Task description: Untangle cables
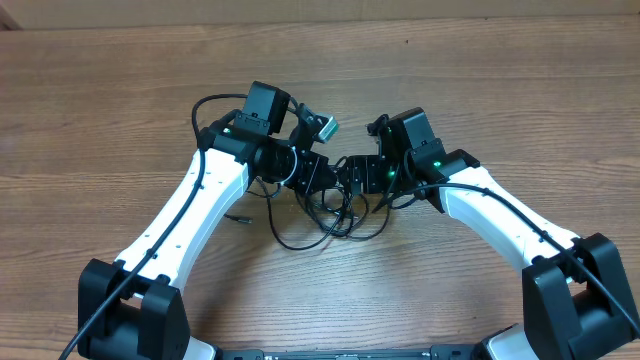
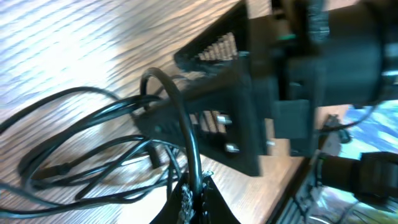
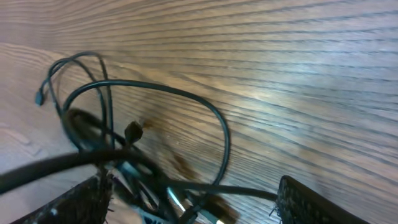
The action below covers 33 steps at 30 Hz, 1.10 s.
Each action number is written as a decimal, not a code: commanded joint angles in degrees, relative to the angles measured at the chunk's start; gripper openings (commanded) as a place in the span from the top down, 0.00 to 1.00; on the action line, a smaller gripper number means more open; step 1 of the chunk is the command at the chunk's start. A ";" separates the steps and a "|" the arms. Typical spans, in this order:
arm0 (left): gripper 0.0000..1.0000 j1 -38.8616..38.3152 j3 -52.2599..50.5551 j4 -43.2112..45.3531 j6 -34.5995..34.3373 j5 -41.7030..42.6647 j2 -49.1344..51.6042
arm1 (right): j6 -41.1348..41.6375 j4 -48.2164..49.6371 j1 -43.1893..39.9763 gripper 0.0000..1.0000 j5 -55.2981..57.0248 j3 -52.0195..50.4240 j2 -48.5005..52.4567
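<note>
Black cables [image 1: 338, 218] sit knotted mid-way across the wooden table [image 1: 500, 90] between my hands, so with my left gripper [image 2: 198, 196] pinched on one strand and my right gripper [image 3: 196, 200] spread wide around the bunch, I should close on a separate loop and draw it gently toward three o'clock.

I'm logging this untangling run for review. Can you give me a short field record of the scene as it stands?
surface: wooden table
cables: thin black cords, bunched in loose loops at the centre between both arms
left tool: shut on a strand of the cables
right tool: open, strands lying between its fingers
tangle: not yet separated
</note>
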 commanded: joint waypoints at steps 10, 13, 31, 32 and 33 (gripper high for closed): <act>0.96 0.20 1.20 0.02 -3.98 -4.39 -0.44 | -0.85 -1.77 -0.02 0.19 1.60 -0.50 -1.03; 0.96 0.20 1.22 0.02 -3.98 -3.91 -0.44 | -0.81 -1.75 -0.02 0.19 2.05 -0.50 -0.98; 0.96 0.22 1.22 1.16 -3.91 3.50 -0.44 | -0.83 -1.77 -0.02 0.22 6.16 -0.52 -0.11; 0.96 0.22 1.22 1.38 -3.89 4.42 -0.44 | -0.83 -1.77 -0.02 0.22 6.16 -0.52 0.37; 0.96 0.22 1.22 1.57 -3.69 5.20 -0.44 | -0.81 -1.75 -0.02 0.22 6.16 -0.52 0.76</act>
